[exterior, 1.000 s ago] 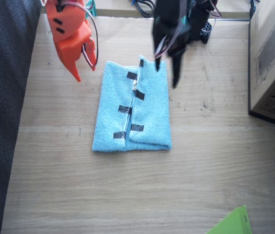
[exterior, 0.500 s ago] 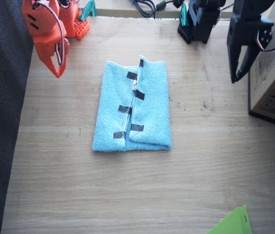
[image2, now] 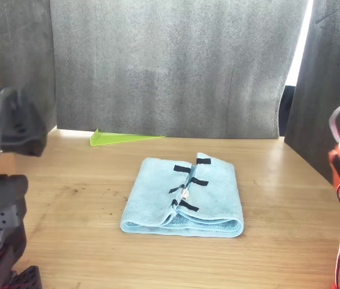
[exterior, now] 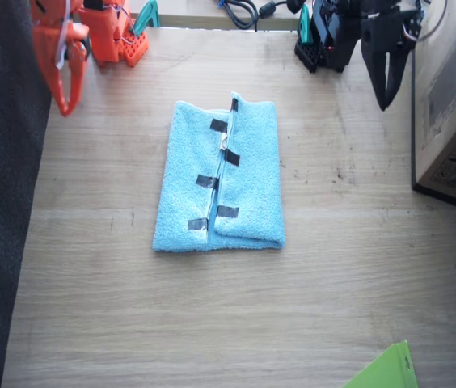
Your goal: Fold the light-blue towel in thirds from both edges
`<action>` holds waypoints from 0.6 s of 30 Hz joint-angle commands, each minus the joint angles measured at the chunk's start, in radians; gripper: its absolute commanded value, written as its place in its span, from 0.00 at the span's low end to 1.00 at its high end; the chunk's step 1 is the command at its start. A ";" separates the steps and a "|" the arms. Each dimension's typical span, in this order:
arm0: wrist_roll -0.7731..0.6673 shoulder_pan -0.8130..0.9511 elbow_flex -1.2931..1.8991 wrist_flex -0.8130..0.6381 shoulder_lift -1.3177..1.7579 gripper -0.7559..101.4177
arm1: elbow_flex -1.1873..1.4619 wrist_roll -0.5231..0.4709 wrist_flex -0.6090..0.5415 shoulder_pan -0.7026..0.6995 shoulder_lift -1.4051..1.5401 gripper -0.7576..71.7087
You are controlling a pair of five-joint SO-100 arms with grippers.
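Observation:
The light-blue towel [exterior: 252,182] [image2: 215,201] lies flat in the middle of the wooden table, folded into a narrow rectangle. Its two edges [exterior: 218,170] meet along a centre seam, black tape strips on both sides of it. My right gripper [exterior: 65,101], orange, hangs at the table's far corner beside the dark cloth, well clear of the towel, fingers together and holding nothing. My left gripper [exterior: 385,95], black, points down near the cardboard box, also away from the towel, shut and empty. In the front view only the arms' bodies show, at the picture's sides.
A cardboard box [exterior: 454,89] stands along one table side beside the left arm. A corner of a lime-green sheet [exterior: 386,370] [image2: 122,139] lies at the table's edge. Dark fabric [exterior: 2,210] borders the other side. Cables [exterior: 240,10] run along the back.
Both arms have pulled away from the towel: the left gripper swung from over its top edge out towards the box, the right gripper moved towards the dark cloth. The towel has not shifted.

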 commanded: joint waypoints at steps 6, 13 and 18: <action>-0.005 0.011 0.150 0.044 0.310 0.07 | 0.133 0.008 0.032 -0.031 0.302 0.01; 0.038 -0.043 0.189 0.008 0.310 0.06 | 0.195 0.098 0.107 -0.017 0.545 0.01; 0.035 -0.048 0.189 0.006 0.310 0.06 | 0.196 0.143 0.101 -0.044 0.545 0.01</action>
